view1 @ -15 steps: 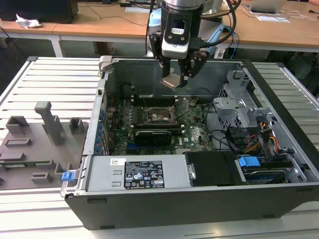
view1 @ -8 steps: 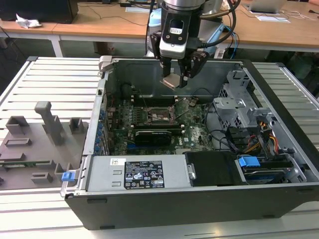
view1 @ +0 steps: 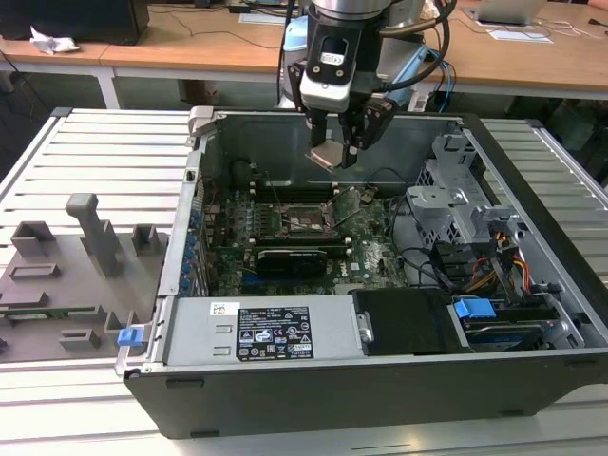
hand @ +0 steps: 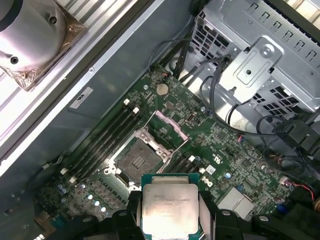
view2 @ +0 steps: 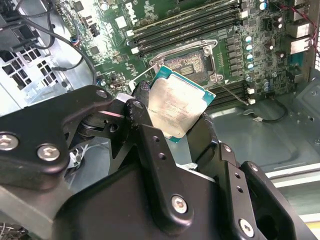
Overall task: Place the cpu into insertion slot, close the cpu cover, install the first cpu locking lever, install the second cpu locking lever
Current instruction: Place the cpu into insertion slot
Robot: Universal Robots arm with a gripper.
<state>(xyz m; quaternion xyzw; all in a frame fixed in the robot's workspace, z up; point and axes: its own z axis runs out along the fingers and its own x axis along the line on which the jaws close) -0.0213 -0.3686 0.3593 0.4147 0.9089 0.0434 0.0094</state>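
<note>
- Gripping with the claw [view1: 334, 147] one cpu [view1: 326, 158], high over the open computer case [view1: 399, 394].
- Underneath all: a slatted metal table [view1: 104, 152], with the case lying on its side, lid off, green motherboard [view1: 375, 256] facing up.
- On the same table, at the exterior view's left of the case: one grey fixture tray [view1: 38, 285] with several upright holders.
- Behind, across the room: wooden desks [view1: 190, 52] with papers and cables.
- Closed with two black fingers [view2: 142, 99] on opposite edges of the cpu [view2: 175, 102] [hand: 170, 210], metal top toward both wrist cameras.
- Below the cpu, apart from it and not touched: one insertion slot [hand: 137, 160], dark centre bare, and one cpu cover [hand: 169, 131] swung open just beside it.
- Counted: one claw, one cpu, one slot, one cover, one case.
</note>
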